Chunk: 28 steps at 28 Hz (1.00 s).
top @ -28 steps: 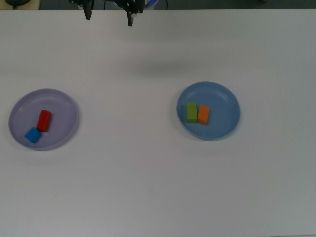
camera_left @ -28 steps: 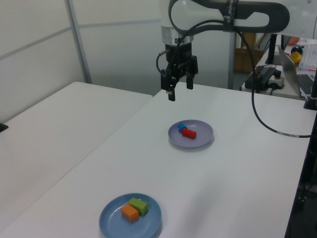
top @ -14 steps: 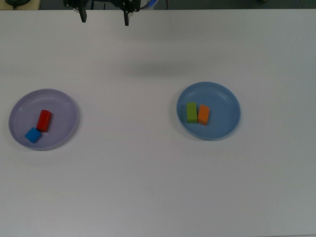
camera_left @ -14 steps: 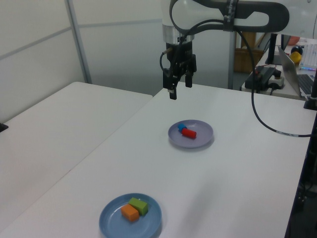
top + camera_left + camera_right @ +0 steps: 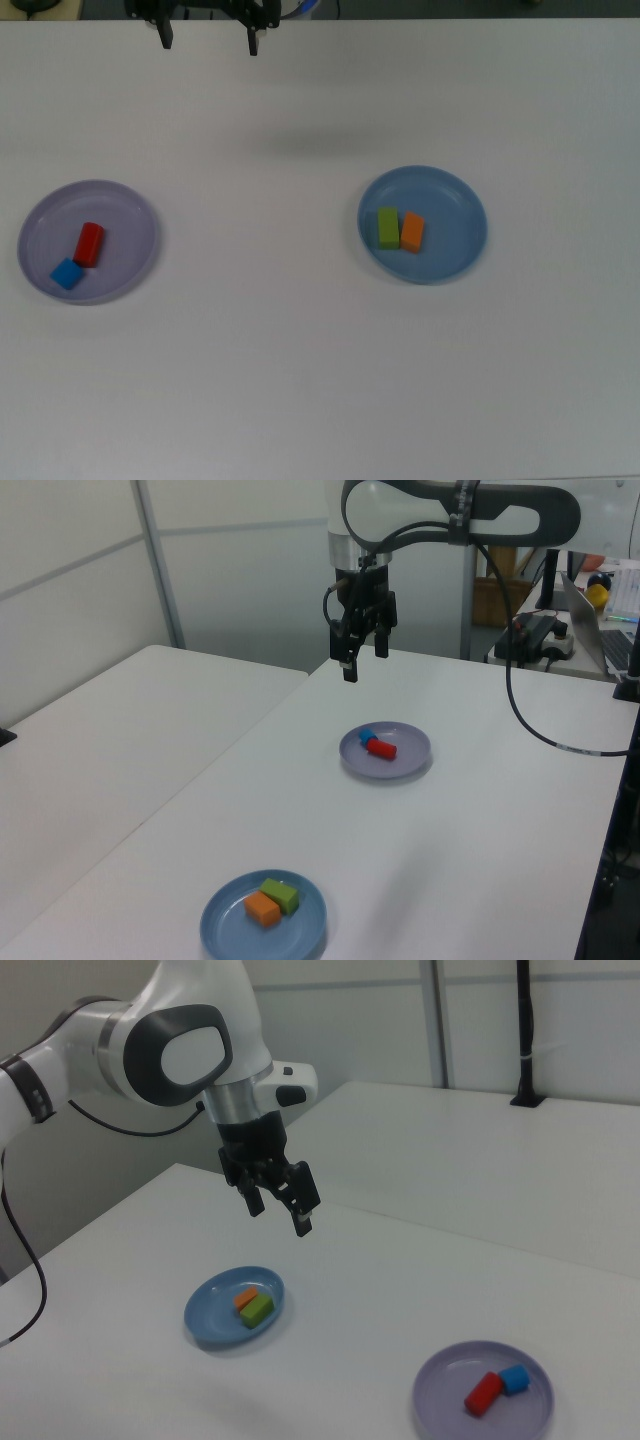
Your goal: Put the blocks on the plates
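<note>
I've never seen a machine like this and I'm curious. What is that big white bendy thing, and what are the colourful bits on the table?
The white bendy thing is a robot arm. At its end is a gripper, two black fingers spread open, holding nothing, up in the air above the table. Three cameras look at once: one straight down from above, two from the sides. On the white table are two plates. The purple plate holds a red block and a blue block, close together. The blue plate holds a green block and an orange block side by side. So every block already sits on a plate.

arm (image 5: pixel 190 1050): white shells, grey joints | hand (image 5: pixel 280 1210): black | black cable (image 5: pixel 520 680)
</note>
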Tool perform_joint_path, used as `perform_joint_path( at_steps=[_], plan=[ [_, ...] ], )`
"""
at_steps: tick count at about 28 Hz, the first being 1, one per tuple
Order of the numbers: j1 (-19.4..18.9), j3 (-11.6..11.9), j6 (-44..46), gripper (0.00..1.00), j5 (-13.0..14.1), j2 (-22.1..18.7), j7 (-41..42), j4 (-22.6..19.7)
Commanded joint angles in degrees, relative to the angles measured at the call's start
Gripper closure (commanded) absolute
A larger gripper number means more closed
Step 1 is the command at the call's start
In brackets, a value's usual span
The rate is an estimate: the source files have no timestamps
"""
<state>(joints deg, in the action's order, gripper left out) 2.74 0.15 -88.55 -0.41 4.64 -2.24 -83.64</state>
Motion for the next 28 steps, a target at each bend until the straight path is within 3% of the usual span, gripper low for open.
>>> perform_joint_path(
  at_steps=[1, 28],
  plan=[
    [0.0, 0.4, -1.5, 0.0, 0.6, -0.5, 1.6, -1.0],
    [0.0, 0.3, -2.5, 0.0, 0.9, -0.3, 1.5, -1.0]
  ],
)
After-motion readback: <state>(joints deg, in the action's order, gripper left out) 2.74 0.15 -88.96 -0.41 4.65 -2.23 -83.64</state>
